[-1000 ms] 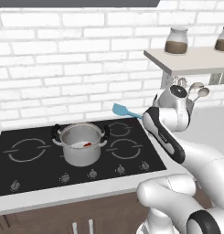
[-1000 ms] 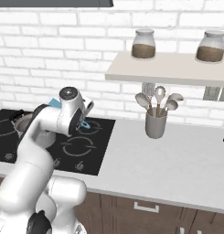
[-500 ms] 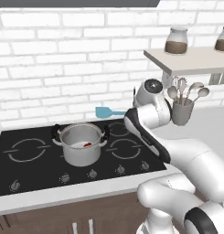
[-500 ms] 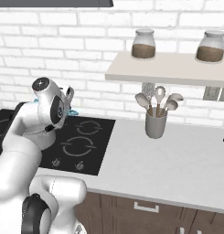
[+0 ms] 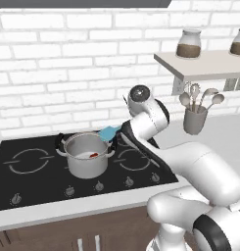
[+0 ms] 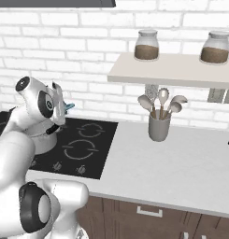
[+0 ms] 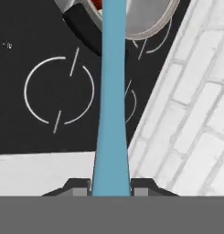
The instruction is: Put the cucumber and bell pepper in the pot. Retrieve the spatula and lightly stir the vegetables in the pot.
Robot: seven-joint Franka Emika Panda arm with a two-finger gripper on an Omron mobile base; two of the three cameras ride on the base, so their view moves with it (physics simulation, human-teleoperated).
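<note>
Gripper [image 7: 111, 189] is clamped on the spatula [image 7: 112, 91]; in the hand view the blue handle runs straight up from between the two fingertips [image 7: 76, 188], one tip each side & touching it. Far end of the spatula reaches over the pot [image 7: 145, 20], whose rim and one black side handle sit at the top of that view.

Left base view: blue blade [image 5: 109, 132] hangs just above the pot's right rim, pot [image 5: 85, 157] on the cooktop [image 5: 33, 181], near its middle. Bell pepper [image 5: 93, 155] shows as a small red spot inside the pot, near the right wall. Pale patch beside it may be the cucumber; too small to be sure.

Right base view: the arm's white body covers the pot; a bit of spatula [image 6: 68, 107] sticks out by the wrist. Gripper itself is hidden behind the wrist in the left base view.

Hand view cuts the pot off at the top, blade tip out of frame.

Utensil holder [image 5: 195, 120] w/ grey spoons stands on the counter, well right of the cooktop. Two jars [image 6: 146, 45] on the shelf [image 6: 172, 72]. No labels or writing legible anywhere.
</note>
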